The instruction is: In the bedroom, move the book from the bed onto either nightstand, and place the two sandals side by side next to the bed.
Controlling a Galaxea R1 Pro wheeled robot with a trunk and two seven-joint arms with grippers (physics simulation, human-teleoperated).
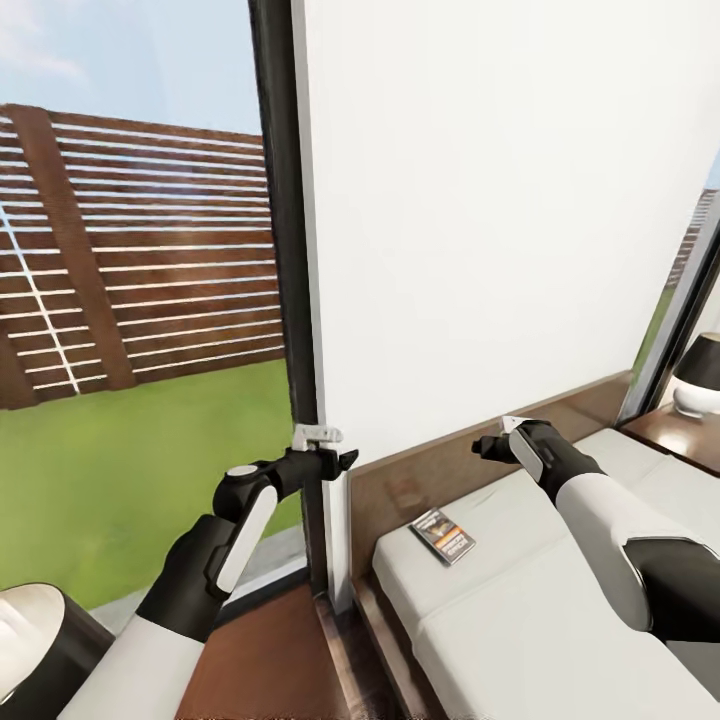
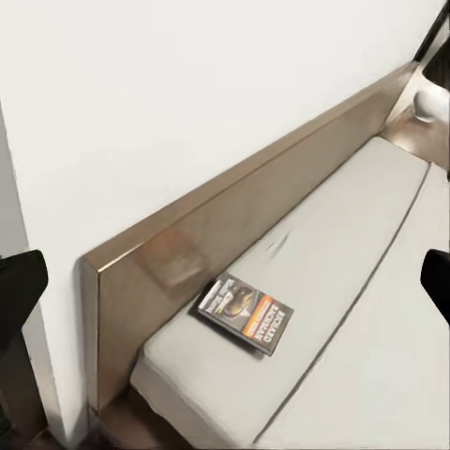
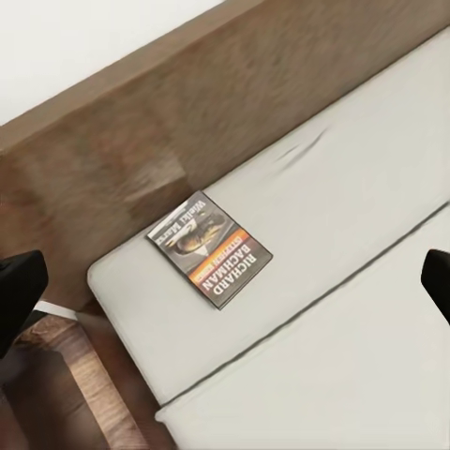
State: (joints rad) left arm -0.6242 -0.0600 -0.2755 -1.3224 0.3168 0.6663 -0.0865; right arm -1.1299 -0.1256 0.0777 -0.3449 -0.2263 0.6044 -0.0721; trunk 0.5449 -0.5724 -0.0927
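The book (image 1: 443, 536) is a thin paperback with a dark cover, a grey picture on its upper half, an orange-red band and white lettering reading "Richard Bachman"; in the right wrist view (image 3: 208, 249) it lies flat and skewed on the grey mattress of the bed (image 1: 560, 620), near the corner where the mattress meets the headboard (image 1: 430, 480). It sits below and ahead of the right gripper (image 1: 487, 446), which hangs in the air above the mattress, well apart from it and holding nothing. Its two dark fingertips (image 3: 21, 291) show at opposite edges of its own camera view, so the jaws stand wide. The left gripper (image 1: 345, 460) is off the bed's side, next to the dark window frame (image 1: 285, 250), with the book off to its right; its fingers (image 2: 19, 281) likewise sit at both picture edges, spread and empty.

The bed's foot end is cut off. A nightstand (image 1: 690, 430) beyond the right gripper is partly cropped, and the rounded thing on it is probably a lamp (image 1: 700, 375). The mattress around the book is bare, with a strip of wooden floor (image 1: 260, 650) between bed and window
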